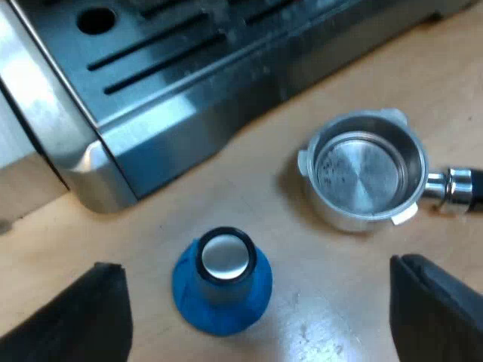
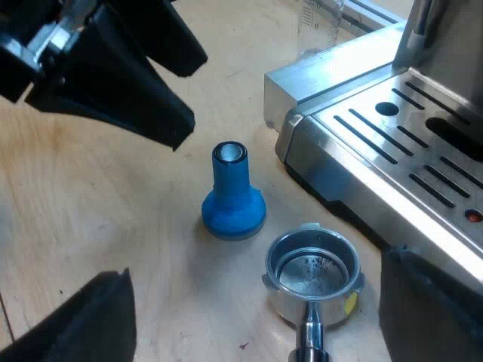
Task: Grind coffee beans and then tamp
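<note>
My left claw hangs wide open and empty directly over the blue tamper. My right claw is just as wide open and also empty, above the metal holder.

The tamper stands upright on the desk, flared foot down and silver cap up. It looks stiff and solid. The narrow neck under the cap is probably the surest hold, since the foot flares too wide to pinch well.

The holder lies loose on the desk just beside it. Calling its handle six o'clock, the tamper sits at about ten o'clock from the basket. The basket is bare apart from a few dark specks, so I judge that grinding is not yet done. The polished steel is likely heavy at the bowl end and slippery at the rim. The dark handle is the place to grip, close to the bowl so that it does not droop.

The espresso machine stands at about one o'clock from the basket, and the measuring glass is beyond its corner.
</note>
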Controlling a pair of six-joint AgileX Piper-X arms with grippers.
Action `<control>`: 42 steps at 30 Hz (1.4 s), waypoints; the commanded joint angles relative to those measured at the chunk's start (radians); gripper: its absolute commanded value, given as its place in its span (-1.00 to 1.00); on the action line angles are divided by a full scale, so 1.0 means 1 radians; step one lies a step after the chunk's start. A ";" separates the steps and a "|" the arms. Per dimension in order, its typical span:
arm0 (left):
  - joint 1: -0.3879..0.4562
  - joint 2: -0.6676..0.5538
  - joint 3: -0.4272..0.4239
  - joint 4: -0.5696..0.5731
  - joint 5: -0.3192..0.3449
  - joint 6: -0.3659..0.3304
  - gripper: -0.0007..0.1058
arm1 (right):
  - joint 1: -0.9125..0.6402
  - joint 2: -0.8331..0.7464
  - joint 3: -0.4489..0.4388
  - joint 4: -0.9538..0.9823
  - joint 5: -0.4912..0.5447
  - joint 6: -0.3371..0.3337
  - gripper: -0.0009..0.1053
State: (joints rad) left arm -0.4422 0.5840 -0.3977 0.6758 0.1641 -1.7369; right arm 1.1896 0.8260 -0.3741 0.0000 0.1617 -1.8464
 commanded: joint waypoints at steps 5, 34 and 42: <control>-0.031 0.106 -0.034 -0.054 -0.054 0.034 0.35 | 0.002 -0.004 -0.001 0.000 -0.001 -0.004 0.31; -0.031 0.493 -0.042 -0.187 -0.056 0.036 0.25 | 0.002 -0.004 -0.001 0.000 -0.001 0.011 0.31; -0.031 0.556 -0.043 -0.203 -0.056 0.036 0.25 | 0.002 -0.004 -0.001 0.000 -0.001 0.011 0.31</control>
State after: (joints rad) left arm -0.4698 1.1413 -0.4341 0.4895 0.1191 -1.7049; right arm 1.1896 0.8260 -0.3741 0.0000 0.1617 -1.8329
